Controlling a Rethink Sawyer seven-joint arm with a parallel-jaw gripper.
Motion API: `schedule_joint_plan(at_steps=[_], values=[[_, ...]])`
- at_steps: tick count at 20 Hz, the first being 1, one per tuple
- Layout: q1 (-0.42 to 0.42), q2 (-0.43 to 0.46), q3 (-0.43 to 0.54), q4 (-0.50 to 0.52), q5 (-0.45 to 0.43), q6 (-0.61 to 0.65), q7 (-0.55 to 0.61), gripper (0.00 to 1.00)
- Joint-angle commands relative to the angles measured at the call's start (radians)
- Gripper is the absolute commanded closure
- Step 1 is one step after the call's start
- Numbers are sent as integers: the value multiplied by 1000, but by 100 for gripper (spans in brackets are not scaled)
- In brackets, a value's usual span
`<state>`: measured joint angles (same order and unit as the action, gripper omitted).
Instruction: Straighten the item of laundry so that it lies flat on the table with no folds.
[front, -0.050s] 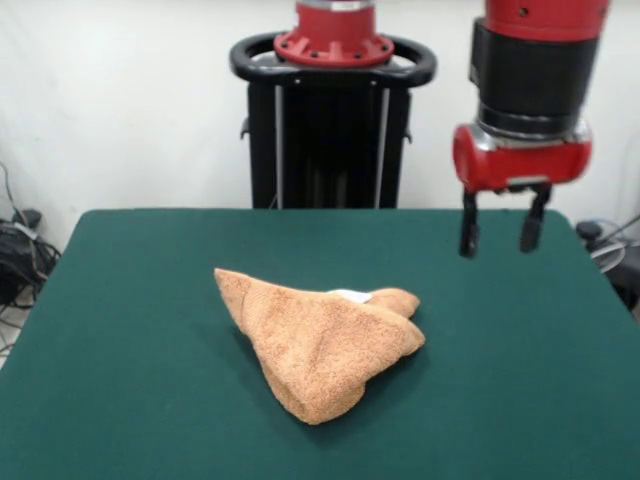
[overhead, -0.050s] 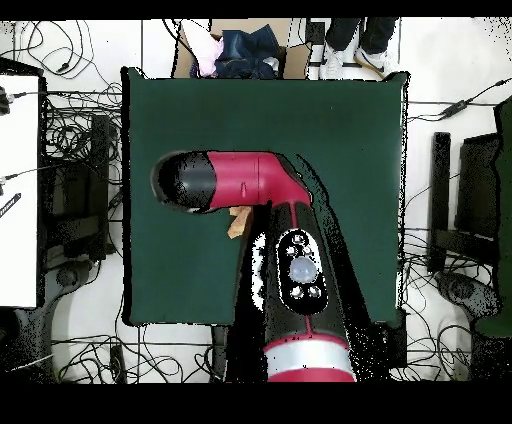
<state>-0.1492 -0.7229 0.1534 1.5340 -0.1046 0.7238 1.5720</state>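
The item of laundry (front, -0.050s: 325, 340) is an orange-tan terry towel, folded over itself into a rough triangle at the middle of the green table (front, -0.050s: 130, 330). A small white tag (front, -0.050s: 352, 296) peeks out near its top fold. My gripper (front, -0.050s: 500, 228) hangs open in the air, up and to the right of the towel, with nothing between its black fingers (front, -0.050s: 468, 230). From overhead, the red and black arm (overhead, -0.050s: 240, 182) covers almost all of the towel (overhead, -0.050s: 237, 222); only a small tan corner shows below it, and the gripper itself is hidden there.
A cardboard box with clothes (overhead, -0.050s: 240, 48) sits beyond the table's top edge in the overhead view, beside a person's legs and shoes (overhead, -0.050s: 355, 55). Cables (overhead, -0.050s: 80, 60) lie on the floor around the table. The black pedestal (front, -0.050s: 330, 130) stands behind the table's far edge.
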Motion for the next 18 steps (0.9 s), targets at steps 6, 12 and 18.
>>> schedule_joint_plan(at_steps=[6, 12, 18], values=[[-25, 159, 118, -273, -77, 203, -160, 0], [-109, 136, 152, -258, -95, 265, -250, 0], [-196, 113, 195, -199, -125, 252, -292, 0]])
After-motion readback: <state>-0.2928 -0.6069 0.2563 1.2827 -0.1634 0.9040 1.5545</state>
